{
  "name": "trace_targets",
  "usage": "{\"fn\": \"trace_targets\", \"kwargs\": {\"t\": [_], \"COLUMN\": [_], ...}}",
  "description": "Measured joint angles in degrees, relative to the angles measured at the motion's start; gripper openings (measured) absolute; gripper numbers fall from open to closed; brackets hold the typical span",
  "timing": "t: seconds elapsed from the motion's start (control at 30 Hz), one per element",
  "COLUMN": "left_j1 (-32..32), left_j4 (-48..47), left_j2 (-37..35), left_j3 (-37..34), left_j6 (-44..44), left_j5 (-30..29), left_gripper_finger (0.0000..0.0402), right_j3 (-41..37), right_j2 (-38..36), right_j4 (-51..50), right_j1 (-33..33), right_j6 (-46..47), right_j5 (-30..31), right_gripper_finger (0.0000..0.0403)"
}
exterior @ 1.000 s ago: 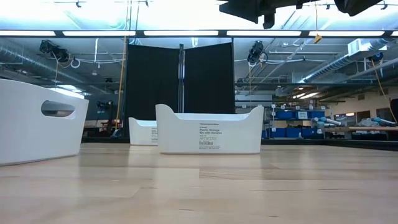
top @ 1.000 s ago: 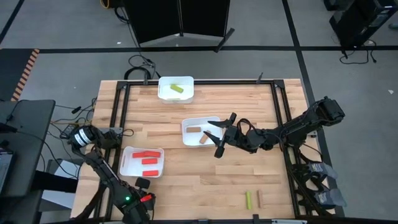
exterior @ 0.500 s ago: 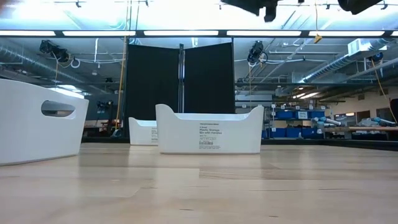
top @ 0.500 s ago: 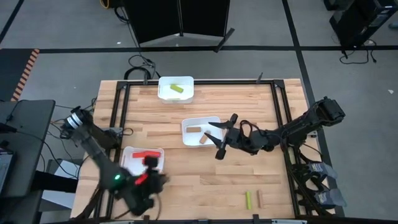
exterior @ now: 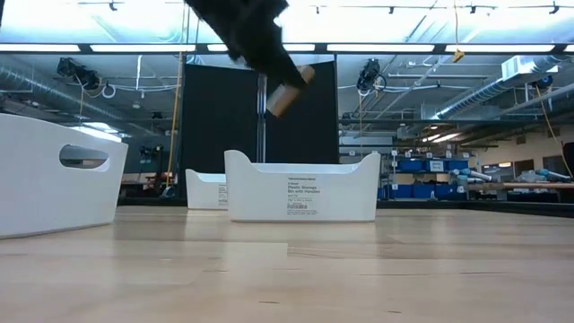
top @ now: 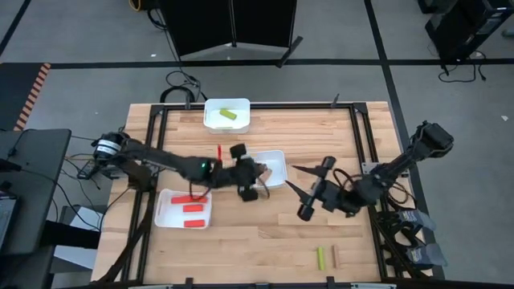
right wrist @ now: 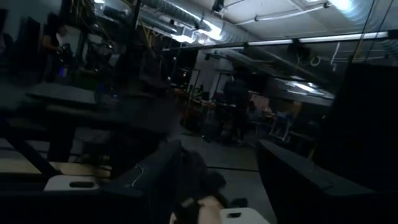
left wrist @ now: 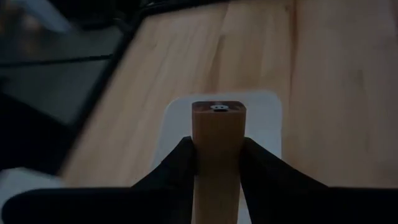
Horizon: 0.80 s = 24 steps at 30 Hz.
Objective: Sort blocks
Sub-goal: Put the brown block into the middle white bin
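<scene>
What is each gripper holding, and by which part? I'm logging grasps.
The left gripper pinches a tan block by its sides, one end protruding. The right gripper is open, holding nothing.

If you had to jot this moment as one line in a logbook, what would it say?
left gripper: shut on tan block, above middle white tray | right gripper: open, empty, right of tray | two blocks unsorted near table edge

The wooden table (top: 265,229) carries three white trays (top: 226,115) and two loose blocks (top: 320,257) near its edge.
</scene>
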Motion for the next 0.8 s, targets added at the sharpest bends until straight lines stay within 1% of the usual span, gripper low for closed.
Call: {"fn": "trace_targets", "kwargs": {"t": [0.07, 0.17, 0.23, 0.27, 0.3, 0.43, 0.5, 0.53, 0.6, 0.67, 0.7, 0.73, 0.8], "left_j1": [3.6, 7.5, 9.3, 9.7, 9.9, 9.2, 8.3, 7.7, 6.4, 4.4, 3.3, 2.0, -0.5], "left_j4": [8.8, 17.9, 19.7, 19.8, 19.8, 21.0, 22.3, 23.4, 24.2, 25.0, 25.0, 25.1, 25.9], "left_j2": [0.0, 0.0, 0.0, 0.0, 0.0, -0.2, -1.0, -1.6, -3.3, -5.7, -7.3, -9.0, -12.6], "left_j3": [-3.9, -9.0, -10.8, -11.5, -12.0, -12.4, -12.4, -12.4, -12.4, -12.4, -12.4, -12.4, -12.3], "left_j6": [-0.7, -4.0, -7.1, -7.9, -8.6, -9.2, -9.6, -9.6, -9.8, -9.4, -8.6, -7.4, -5.4], "left_j5": [5.0, 7.1, 8.2, 8.7, 9.8, 15.0, 15.4, 15.1, 12.8, 9.5, 8.3, 7.0, 5.0], "left_gripper_finger": [0.0101, 0.0101, 0.0103, 0.0117, 0.014, 0.0261, 0.0307, 0.0324, 0.0343, 0.0348, 0.0346, 0.0342, 0.033], "right_j3": [0.0, 0.0, 0.0, 0.0, 0.0, 0.0, 0.0, 0.0, 0.0, 0.0, 0.0, 0.0, 0.0], "right_j2": [-1.1, -2.2, -2.5, -2.6, -2.7, -2.7, -2.7, -2.7, -2.7, -2.7, -2.6, -2.3, -1.4], "right_j4": [0.0, 0.0, -0.1, -0.1, -0.1, -1.2, -2.8, -3.7, -4.9, -7.9, -10.8, -14.4, -21.3], "right_j1": [2.3, 5.1, 6.3, 6.8, 7.2, 8.0, 8.0, 8.0, 8.0, 8.0, 8.0, 8.0, 6.9], "right_j6": [-2.7, -6.2, -7.4, -7.7, -7.8, -6.9, -4.7, -3.6, -1.4, 3.6, 7.4, 12.5, 23.1], "right_j5": [2.8, 7.5, 11.1, 13.2, 15.3, 21.5, 23.0, 23.8, 24.2, 23.4, 21.7, 18.6, 10.2], "right_gripper_finger": [0.022, 0.022, 0.022, 0.022, 0.022, 0.022, 0.022, 0.022, 0.022, 0.022, 0.022, 0.022, 0.022]}}
